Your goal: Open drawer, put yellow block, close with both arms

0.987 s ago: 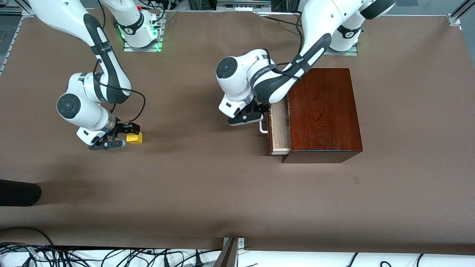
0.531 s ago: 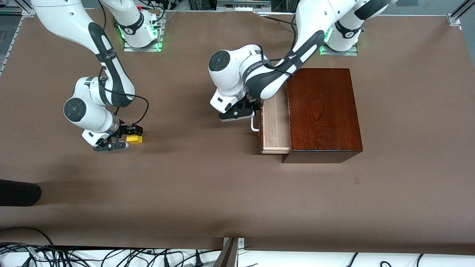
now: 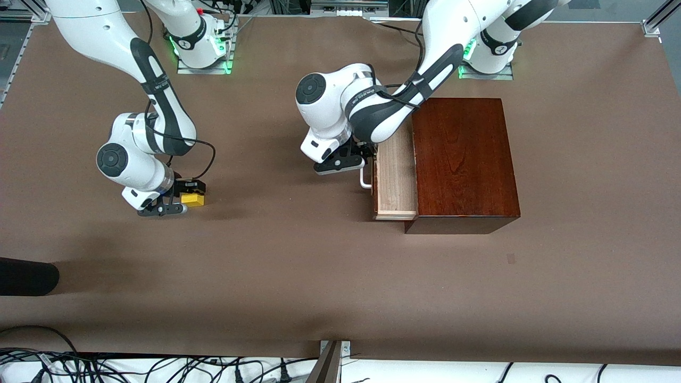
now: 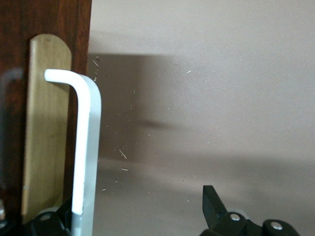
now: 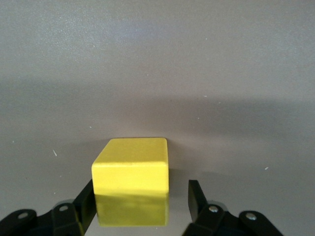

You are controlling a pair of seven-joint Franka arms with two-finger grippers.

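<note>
drawer (image 3: 395, 178) sits part-way out of the mahogany box (image 3: 464, 159), pale wood tray showing, its dark front facing the right arm's end of the tabletop (image 3: 298, 276). left gripper (image 3: 355, 162) is right at the white loop handle (image 3: 365, 178), fingers spread: in the left wrist view the handle (image 4: 86, 147) lies against one finger (image 4: 47, 223) while the other finger (image 4: 214, 204) stands well off it, so released, not clamped. bare brown surface runs from the drawer front toward the right arm's end. yellow block (image 3: 192, 199) rests on the tabletop well apart from the box. right gripper (image 3: 173, 198) is down around it; the right wrist view shows the block (image 5: 130, 189) between the fingers, one finger (image 5: 86, 204) touching its side and the other (image 5: 197, 199) a small gap away, so open, not yet pinching. a dark rounded object (image 3: 26, 276) pokes in at the tabletop's edge, nearer the front camera, well apart from both.
</note>
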